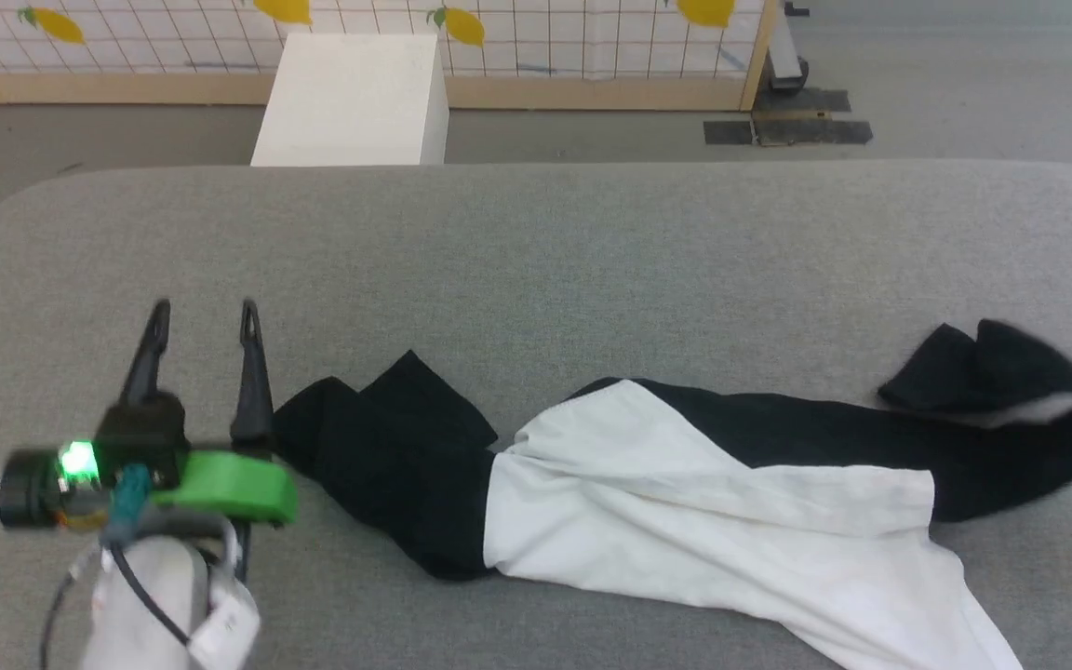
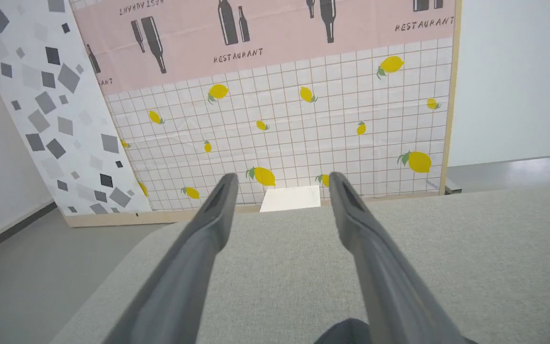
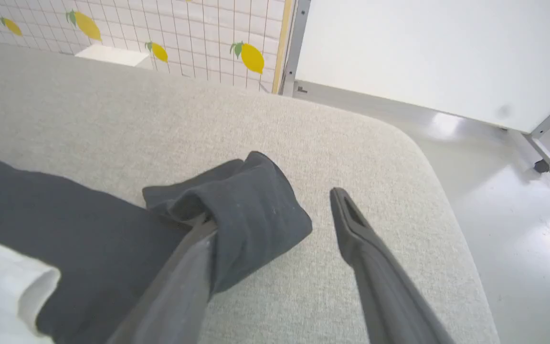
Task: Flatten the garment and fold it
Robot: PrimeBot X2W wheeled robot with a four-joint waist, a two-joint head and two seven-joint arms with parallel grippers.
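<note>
Garment (image 1: 685, 484) lies crumpled across the grey table (image 1: 536, 261), white body in the middle, a black sleeve out to each side. Left gripper (image 1: 205, 310) hovers spread wide and empty, just beside the near sleeve end. Right gripper (image 3: 272, 210) is released too, fingers apart, nothing clamped, but the far cuff (image 3: 256, 200) drapes over one finger.

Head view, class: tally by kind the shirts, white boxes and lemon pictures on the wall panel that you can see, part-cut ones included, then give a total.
shirt: 1
white box: 1
lemon pictures: 4, two of them cut by the top edge
Total: 6
</note>
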